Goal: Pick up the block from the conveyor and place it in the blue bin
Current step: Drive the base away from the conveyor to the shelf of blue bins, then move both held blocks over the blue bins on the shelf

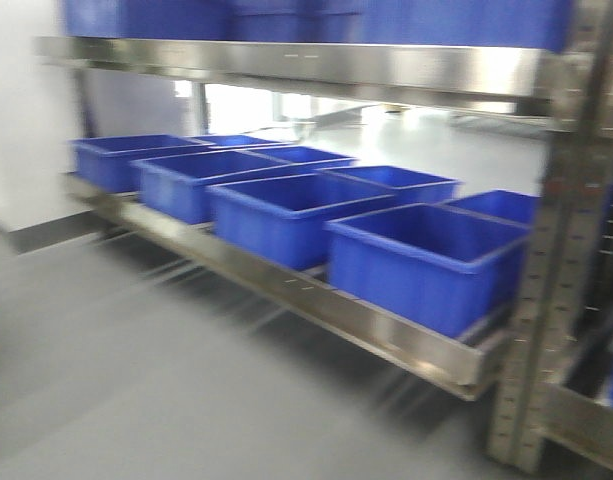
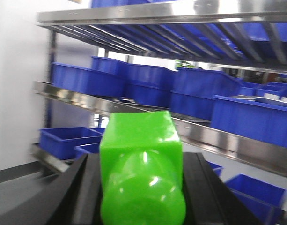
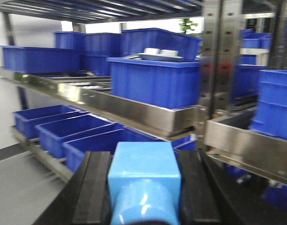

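The steel rack [image 1: 316, 305] fills my front view. The picture is smeared, so I judge the base may be in motion, and I would let it settle before either arm reaches. On the rack's lowest shelf stands a row of open blue bins [image 1: 426, 262], side by side. No conveyor shows in any view.

Both blocks are in hand. The green block [image 2: 142, 159] is clamped between the left fingers [image 2: 89, 192], and the light-blue block [image 3: 143, 173] between the right fingers [image 3: 94, 187], each gripped on its flat sides.

As I read it, the step in hand is the carry to a bin. I would square up to the shelf and bring one wrist over a bin's open middle, clear of the shelf above. Then I would lower inside the walls and part the fingers.
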Motion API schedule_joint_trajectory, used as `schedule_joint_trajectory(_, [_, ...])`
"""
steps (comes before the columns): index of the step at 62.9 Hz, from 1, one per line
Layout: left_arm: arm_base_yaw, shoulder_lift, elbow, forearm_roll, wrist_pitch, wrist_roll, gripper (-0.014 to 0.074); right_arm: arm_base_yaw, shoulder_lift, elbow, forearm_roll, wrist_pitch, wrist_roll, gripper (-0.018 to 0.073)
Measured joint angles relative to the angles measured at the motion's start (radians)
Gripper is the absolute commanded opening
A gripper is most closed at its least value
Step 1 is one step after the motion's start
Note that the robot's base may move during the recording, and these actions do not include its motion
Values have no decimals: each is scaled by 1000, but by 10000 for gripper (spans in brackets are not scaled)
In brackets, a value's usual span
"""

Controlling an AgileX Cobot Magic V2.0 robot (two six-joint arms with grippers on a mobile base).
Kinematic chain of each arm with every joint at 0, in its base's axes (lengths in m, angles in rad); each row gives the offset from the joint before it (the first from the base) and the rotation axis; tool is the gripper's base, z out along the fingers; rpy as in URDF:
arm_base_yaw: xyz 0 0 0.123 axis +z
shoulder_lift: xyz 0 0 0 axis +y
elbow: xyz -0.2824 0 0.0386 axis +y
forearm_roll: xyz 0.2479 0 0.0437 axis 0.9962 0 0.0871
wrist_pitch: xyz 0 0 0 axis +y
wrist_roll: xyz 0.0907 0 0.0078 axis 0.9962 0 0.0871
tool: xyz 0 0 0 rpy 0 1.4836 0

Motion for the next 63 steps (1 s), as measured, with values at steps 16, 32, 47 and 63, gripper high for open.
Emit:
schedule_joint_trajectory(16, [0, 0, 0, 0, 0, 0, -111, 0, 0, 0, 0, 0, 0, -162])
schedule_joint_trajectory(32, [0, 0, 0, 0, 0, 0, -111, 0, 0, 0, 0, 0, 0, -162])
schedule_joint_trajectory(47, [0, 0, 0, 0, 0, 0, -111, 0, 0, 0, 0, 0, 0, -162])
schedule_joint_trajectory(63, [0, 0, 0, 0, 0, 0, -111, 0, 0, 0, 0, 0, 0, -162])
